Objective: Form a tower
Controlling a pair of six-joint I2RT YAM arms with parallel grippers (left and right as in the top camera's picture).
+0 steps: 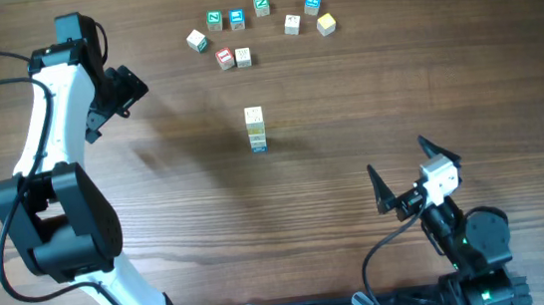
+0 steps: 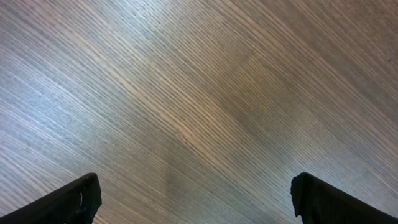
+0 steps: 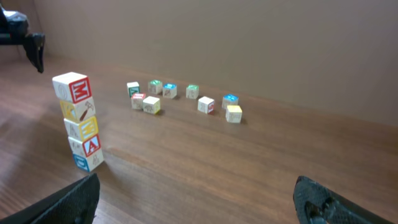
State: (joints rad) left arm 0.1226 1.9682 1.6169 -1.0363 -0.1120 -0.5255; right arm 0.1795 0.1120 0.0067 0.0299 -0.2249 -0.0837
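Standing wide open, the right jaws hold nothing; their two dark tips show at the lower corners of the right wrist view with only the wooden counter (image 1: 505, 80) between them. The tower (image 3: 79, 121) rises ahead of the right jaws and off to their left, well apart from them. It is one cube wide and five cubes high. The top cube bears a red letter, yellow-trimmed cubes sit below it, and a blue-trimmed cube touches the counter. The stack leans slightly, each cube a little offset from the next. From overhead the tower (image 1: 256, 129) lies between the two sets of jaws, touched by neither.

Beyond the tower, farther ahead of the right jaws, nine loose cubes (image 3: 192, 91) are scattered in a rough band, each lying singly on the counter, with green, blue, red and yellow marks.

The left jaws, at the end of the white and black left arm (image 1: 51, 144), are likewise spread fully and hold nothing. Their own view shows bare wood grain between the tips. The tower stands well apart from them.
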